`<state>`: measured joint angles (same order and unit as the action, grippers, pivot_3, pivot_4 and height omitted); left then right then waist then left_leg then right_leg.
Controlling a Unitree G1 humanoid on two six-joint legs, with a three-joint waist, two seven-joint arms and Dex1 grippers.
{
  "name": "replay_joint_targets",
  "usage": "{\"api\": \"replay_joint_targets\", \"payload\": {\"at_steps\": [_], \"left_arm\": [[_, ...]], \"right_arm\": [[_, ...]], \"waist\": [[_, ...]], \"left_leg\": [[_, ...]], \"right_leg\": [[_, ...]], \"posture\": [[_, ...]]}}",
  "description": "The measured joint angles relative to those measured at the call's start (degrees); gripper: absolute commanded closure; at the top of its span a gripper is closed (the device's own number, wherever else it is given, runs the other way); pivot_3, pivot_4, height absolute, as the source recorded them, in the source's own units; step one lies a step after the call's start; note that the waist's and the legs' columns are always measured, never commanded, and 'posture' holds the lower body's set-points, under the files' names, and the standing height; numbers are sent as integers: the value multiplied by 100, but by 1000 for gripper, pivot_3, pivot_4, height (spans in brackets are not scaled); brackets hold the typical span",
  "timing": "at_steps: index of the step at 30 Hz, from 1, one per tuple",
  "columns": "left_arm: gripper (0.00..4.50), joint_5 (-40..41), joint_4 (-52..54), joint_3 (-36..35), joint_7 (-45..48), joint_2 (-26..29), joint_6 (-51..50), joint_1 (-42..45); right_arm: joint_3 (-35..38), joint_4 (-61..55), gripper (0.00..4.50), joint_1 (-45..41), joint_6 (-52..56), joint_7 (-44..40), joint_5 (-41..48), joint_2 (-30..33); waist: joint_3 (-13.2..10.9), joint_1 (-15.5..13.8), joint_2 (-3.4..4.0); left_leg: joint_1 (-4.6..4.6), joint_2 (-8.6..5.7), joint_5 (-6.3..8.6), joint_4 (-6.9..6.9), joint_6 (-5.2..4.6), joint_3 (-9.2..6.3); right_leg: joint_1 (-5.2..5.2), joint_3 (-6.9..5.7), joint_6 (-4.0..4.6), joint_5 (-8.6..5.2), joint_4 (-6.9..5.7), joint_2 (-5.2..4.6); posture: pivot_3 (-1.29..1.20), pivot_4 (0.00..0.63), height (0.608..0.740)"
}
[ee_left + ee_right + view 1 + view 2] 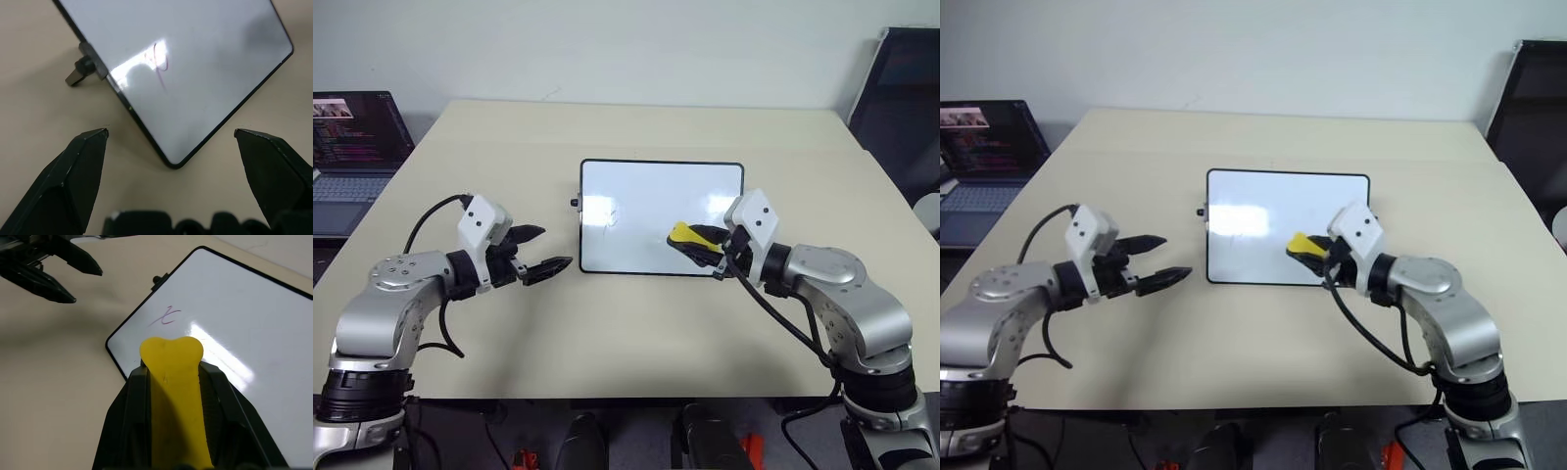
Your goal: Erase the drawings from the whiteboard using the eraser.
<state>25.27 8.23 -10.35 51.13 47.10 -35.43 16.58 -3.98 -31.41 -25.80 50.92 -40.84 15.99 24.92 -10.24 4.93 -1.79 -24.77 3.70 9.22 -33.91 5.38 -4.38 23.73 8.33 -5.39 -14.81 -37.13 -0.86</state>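
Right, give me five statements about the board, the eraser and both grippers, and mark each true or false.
1. The right gripper has its jaws shut on the small yellow oblong eraser. True.
2. The left gripper holds a marker. False: its jaws are open and empty.
3. The glossy white rectangular whiteboard with a thin black frame stands propped up on the beige table. True.
4. The whiteboard is wiped clean. False: a thin dark scribble is on it.
5. The open laptop sits at the robot's right. False: it is at the left.
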Motion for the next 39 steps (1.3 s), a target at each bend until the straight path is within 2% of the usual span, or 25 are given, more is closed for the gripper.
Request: {"api": "replay_joint_targets", "payload": {"at_steps": [10, 16, 21, 26, 34, 39], "left_arm": [[0, 2, -20, -277, -192, -1, 2, -264], [0, 23, 121, -316, -256, -2, 1, -470], [0, 19, 247, -309, -288, -4, 1, -508], [0, -25, 263, -145, -264, -5, 78, -474], [0, -69, 264, 24, -183, -6, 117, -404], [0, -99, 265, 82, -173, -7, 127, -392]], "right_arm": [[-420, 37, 3524, 196, -415, 177, 105, -105], [-961, 444, 3524, -113, -929, 177, -207, -17], [-1620, 1482, 3524, -879, -1654, 427, -1033, -234], [-2187, 2855, 3524, -1885, -2349, 624, -1724, -862], [-2238, 4944, 3524, -2850, -3303, 1237, -2505, -1490], [-2286, 5547, 3524, -2906, -3535, 1233, -2750, -1640]], "waist": [[-1, -2, -2], [-1, -4, -2], [-1, 6, -2], [-2, 11, -2], [-2, -4, -2], [-3, 1, 0]], "left_leg": [[-3, 1, 0, -1, 0, 1], [-3, 1, 0, -1, 0, 2], [-3, 1, 0, -1, 0, 3], [-4, 2, 0, 1, 0, 3], [-6, 2, 0, 2, 0, 3], [-7, 2, 0, 5, 0, 3]], "right_leg": [[4, 0, 0, 0, -1, 0], [5, 0, 0, 0, -1, 0], [10, 0, 2, 2, -4, 0], [12, -1, 0, 4, -7, 0], [12, -4, -1, 4, -10, 1], [13, -3, -19, 14, -10, 1]], "posture": [[0, 150, 740], [0, 150, 740], [0, 150, 740], [0, 150, 740], [0, 150, 740], [0, 150, 740]]}}
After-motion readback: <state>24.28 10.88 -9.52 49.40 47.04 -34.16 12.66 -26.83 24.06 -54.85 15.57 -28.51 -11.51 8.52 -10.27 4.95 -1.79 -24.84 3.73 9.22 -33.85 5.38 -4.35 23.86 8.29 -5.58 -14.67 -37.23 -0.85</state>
